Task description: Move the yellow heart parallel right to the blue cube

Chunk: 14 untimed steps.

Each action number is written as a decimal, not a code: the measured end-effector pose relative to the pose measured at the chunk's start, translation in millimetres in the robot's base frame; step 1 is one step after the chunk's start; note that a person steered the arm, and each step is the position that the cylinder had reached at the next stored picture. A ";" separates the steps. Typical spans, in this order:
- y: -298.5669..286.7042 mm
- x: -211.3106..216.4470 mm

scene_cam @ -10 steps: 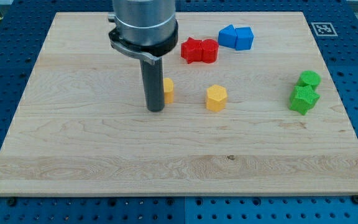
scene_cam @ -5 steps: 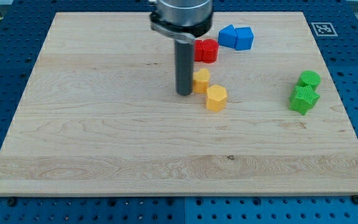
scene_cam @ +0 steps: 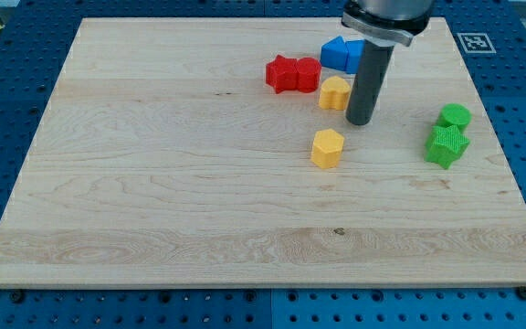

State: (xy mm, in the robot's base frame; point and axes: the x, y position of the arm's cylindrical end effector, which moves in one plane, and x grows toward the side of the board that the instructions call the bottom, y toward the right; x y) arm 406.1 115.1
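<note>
Heart first: the yellow heart (scene_cam: 334, 92) sits on the upper part of the wooden board (scene_cam: 153, 183), just below the blue blocks and just to the right of the red pair. My tip (scene_cam: 361, 120) stands immediately to the heart's right, close enough that I can't say whether they touch. No jaws on this rig, only a plain rod, so nothing is gripped.

The blue cube (scene_cam: 358, 52) is partly hidden behind the rod; a good part of it shows, next to another blue block (scene_cam: 335, 53) whose shape I can't call for sure. Judging by the task, the heart belongs level with that cube and out on its right side. It isn't there: it lies below and slightly left of the cube. So the job looks partly done at best, the heart is in the neighbourhood but on the wrong side.

What's left, as I read it: the tip is on the heart's right, which is the wrong flank for pushing it rightward, so it would need to come round to the left or lower side.

Around them: a red star-like block (scene_cam: 282, 73) touching a red cylinder (scene_cam: 308, 74), a yellow hexagonal block (scene_cam: 328, 148) lower down, well clear. Far right, a green cylinder (scene_cam: 455, 116) with a green star-like block (scene_cam: 447, 145) just below.
</note>
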 end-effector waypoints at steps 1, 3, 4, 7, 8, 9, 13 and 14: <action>-22.2 -9.4; -58.5 -28.8; -25.7 -38.3; 89.0 -52.6; 99.8 -39.2; 125.7 -36.9; 124.6 -48.8; 104.5 -49.6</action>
State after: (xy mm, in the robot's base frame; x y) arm 356.5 219.6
